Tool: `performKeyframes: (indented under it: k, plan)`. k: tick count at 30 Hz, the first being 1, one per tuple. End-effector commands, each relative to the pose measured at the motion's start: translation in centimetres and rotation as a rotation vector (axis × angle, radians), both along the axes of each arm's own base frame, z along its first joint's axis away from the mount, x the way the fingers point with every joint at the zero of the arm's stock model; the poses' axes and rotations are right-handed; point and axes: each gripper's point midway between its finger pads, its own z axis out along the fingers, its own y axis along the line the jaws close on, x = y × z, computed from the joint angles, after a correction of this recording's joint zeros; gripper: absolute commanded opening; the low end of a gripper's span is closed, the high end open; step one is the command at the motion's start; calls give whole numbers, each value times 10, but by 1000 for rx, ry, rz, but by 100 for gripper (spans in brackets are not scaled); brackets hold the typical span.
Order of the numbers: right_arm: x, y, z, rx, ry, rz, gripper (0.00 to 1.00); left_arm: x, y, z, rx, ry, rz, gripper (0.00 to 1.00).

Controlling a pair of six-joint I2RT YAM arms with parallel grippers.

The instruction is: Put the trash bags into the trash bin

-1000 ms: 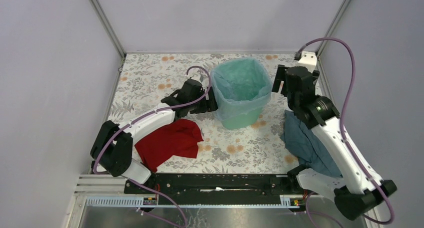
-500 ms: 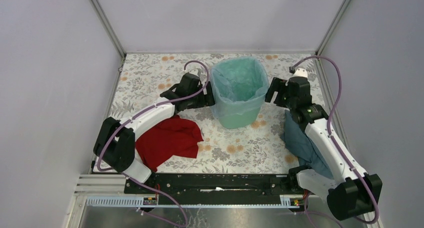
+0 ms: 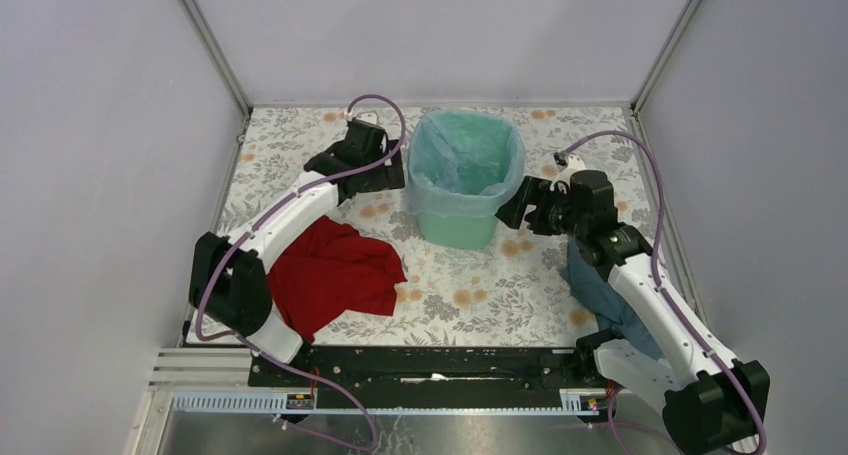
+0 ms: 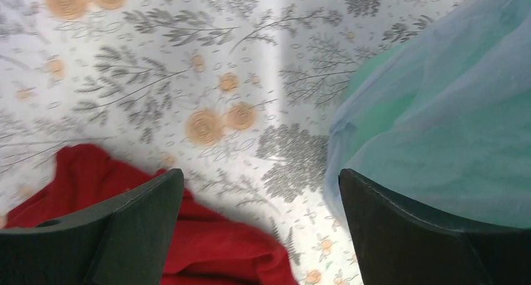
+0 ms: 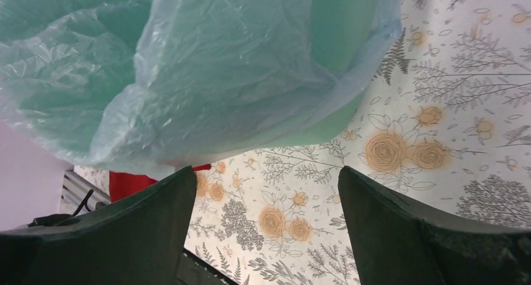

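Mint-green bin (image 3: 455,230) is sitting between left gripper (image 3: 393,175) and right gripper (image 3: 508,205), bag (image 3: 437,165) draping over its rim, both jaws spread and empty, and I'm worrying a nudge from either could tip it or drag the bag off.

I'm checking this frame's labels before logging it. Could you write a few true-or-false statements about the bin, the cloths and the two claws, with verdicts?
1. The trash bin stands upright with a translucent bag folded over its rim. True.
2. The left claw is gripping the red cloth. False: it is open and empty, and the cloth lies on the table.
3. The right claw is open, close to the bin's right side. True.
4. The blue-grey cloth lies inside the bin. False: it lies on the table, partly under the right arm.
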Motion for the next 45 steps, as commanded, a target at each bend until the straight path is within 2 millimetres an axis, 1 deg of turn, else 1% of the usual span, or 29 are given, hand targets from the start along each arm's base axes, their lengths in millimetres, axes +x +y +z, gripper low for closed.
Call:
performKeyframes:
  k: [1,2,4,5,7,9,12,13,15,16,17,19,21,24,25,26,28,30,31,33,36,38,40,41,42,43,45]
  plan:
    - [-6,-20,7,-78,-60,-55,91,-19,45,37,95,-61,62,99]
    - [-4,-33,4,-122,-58,-125,91,-23,50,39,91,-64,66,99]
    - [2,-66,-1,-194,-32,-310,97,-30,56,40,61,-59,67,99]
    - [5,-75,-1,-189,-20,-364,98,-32,56,41,8,-48,62,99]
    - [15,-75,5,-109,-4,-379,98,-30,51,45,-182,-30,36,99]
    - [31,-77,8,-32,-1,-389,96,-27,42,49,-370,-18,-1,99]
    - [58,-83,12,65,-34,-368,96,-21,28,54,-487,-9,-35,99]
    - [66,-80,13,100,-47,-343,97,-18,23,55,-519,-8,-44,99]
    - [79,-72,11,140,-40,-297,96,-16,14,49,-573,13,-58,99]
    - [81,-65,8,161,-24,-256,92,-15,10,46,-593,24,-64,99]
    - [88,-57,11,189,-49,-209,89,-14,7,41,-613,39,-67,98]
    - [96,-45,7,257,-53,-153,86,-13,1,31,-644,64,-70,97]
    - [102,-39,-9,288,-19,-126,78,-13,-2,23,-659,78,-69,97]
    - [107,-34,-37,301,36,-108,72,-17,-6,18,-654,88,-75,97]
    - [108,-32,-46,316,52,-101,68,-19,-7,16,-647,90,-81,97]
    - [108,-30,-56,337,76,-99,62,-21,-9,15,-644,94,-86,97]
    - [108,-22,-73,394,129,-72,46,-24,-11,11,-641,104,-92,97]
    - [106,-15,-84,445,168,-57,32,-27,-14,6,-630,112,-95,97]
    - [103,-15,-90,457,183,-66,28,-30,-18,4,-623,116,-101,97]
    - [98,-19,-97,439,203,-102,26,-31,-22,-1,-611,125,-106,97]
    - [96,-27,-99,353,211,-122,28,-31,-29,-4,-608,136,-119,96]
    - [94,-30,-95,299,211,-105,32,-30,-30,-4,-603,132,-118,96]
    - [92,-38,-92,229,219,-128,41,-29,-28,-3,-592,122,-114,96]
    - [90,-43,-89,194,222,-142,48,-28,-26,-1,-582,112,-111,96]
    - [87,-48,-87,158,223,-156,53,-29,-24,-1,-572,107,-107,96]
    - [82,-53,-85,124,236,-172,59,-29,-22,0,-562,101,-103,96]
    - [73,-63,-74,69,223,-204,69,-31,-19,-1,-546,98,-100,97]
